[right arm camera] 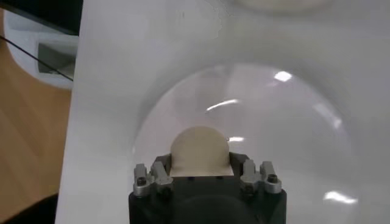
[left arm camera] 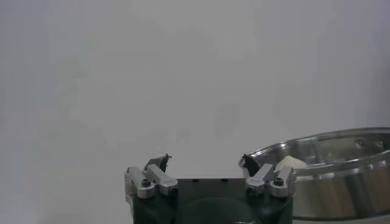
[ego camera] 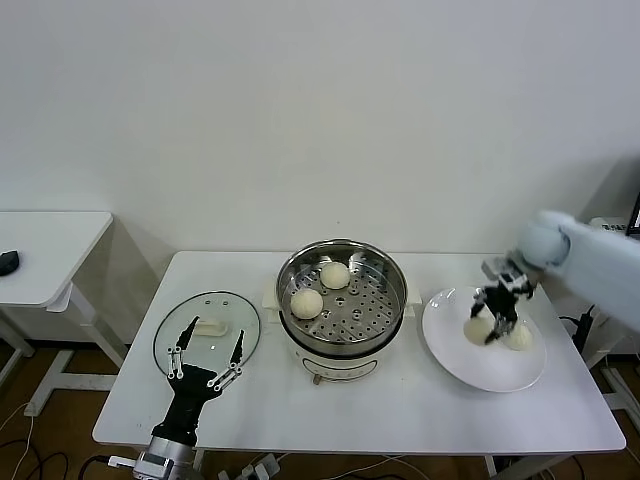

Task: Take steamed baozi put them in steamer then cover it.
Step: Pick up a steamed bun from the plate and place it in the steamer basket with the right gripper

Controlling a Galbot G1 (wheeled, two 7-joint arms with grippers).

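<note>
Two steamed baozi (ego camera: 335,275) (ego camera: 306,302) lie in the shiny steamer (ego camera: 390,300) at the table's middle. On the white plate (ego camera: 480,375) to the right, my right gripper (ego camera: 498,328) stands shut on a baozi (right arm camera: 200,146), its jaws pressed to the bun's sides. Two buns show there, one (ego camera: 477,328) on each side (ego camera: 520,338) of the fingers; which is held I cannot tell from the head view. My left gripper (ego camera: 214,332) hangs open and empty over the glass lid (ego camera: 245,312) at the left. In the left wrist view, that gripper (left arm camera: 206,161) faces the blank wall, with the steamer (left arm camera: 341,182) off at the lower right.
The white table (ego camera: 350,410) holds lid, steamer and plate in a row. A small side table (ego camera: 50,250) with a dark object (ego camera: 8,262) stands at the far left. Wooden floor (right arm camera: 30,134) shows past the table's right edge.
</note>
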